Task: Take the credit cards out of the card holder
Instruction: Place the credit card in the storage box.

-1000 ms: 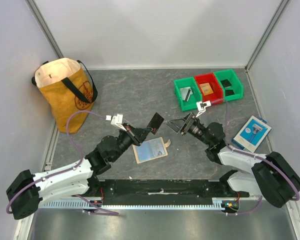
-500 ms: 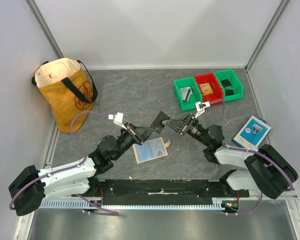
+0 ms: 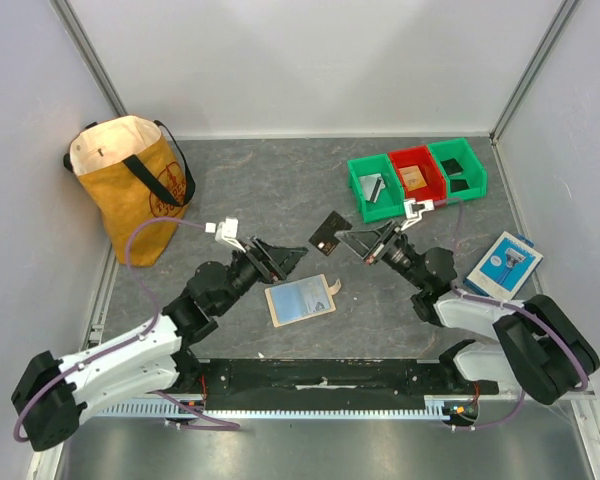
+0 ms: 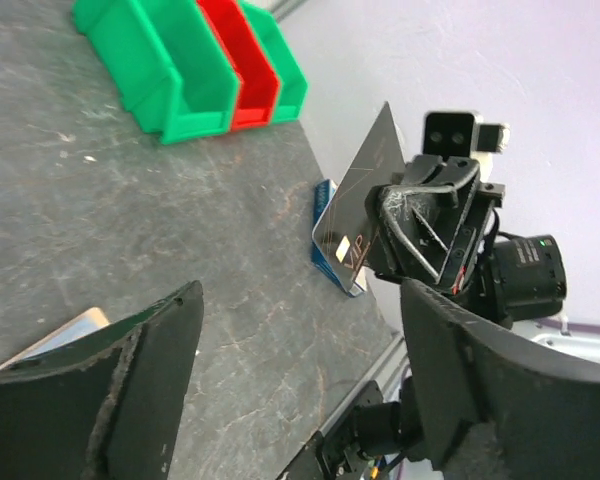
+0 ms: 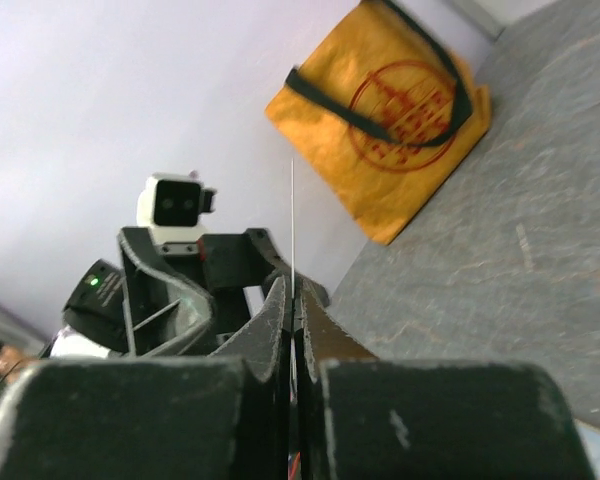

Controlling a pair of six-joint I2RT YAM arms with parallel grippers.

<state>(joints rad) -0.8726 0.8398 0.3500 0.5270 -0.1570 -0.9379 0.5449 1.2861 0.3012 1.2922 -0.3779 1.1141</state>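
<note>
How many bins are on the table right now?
3, in a row at the far right of the table: left green bin, red bin in the middle, right green bin. None seems hidden.

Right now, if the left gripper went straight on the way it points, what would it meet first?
Probably the black card held by the right gripper; the left gripper, jaws open, faces it, though depth is unclear.

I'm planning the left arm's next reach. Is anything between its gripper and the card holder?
Nothing visible. The open left gripper hangs near the far edge of the card holder, with only table between them. The black card is off to the side, pinched in the right gripper.
</note>
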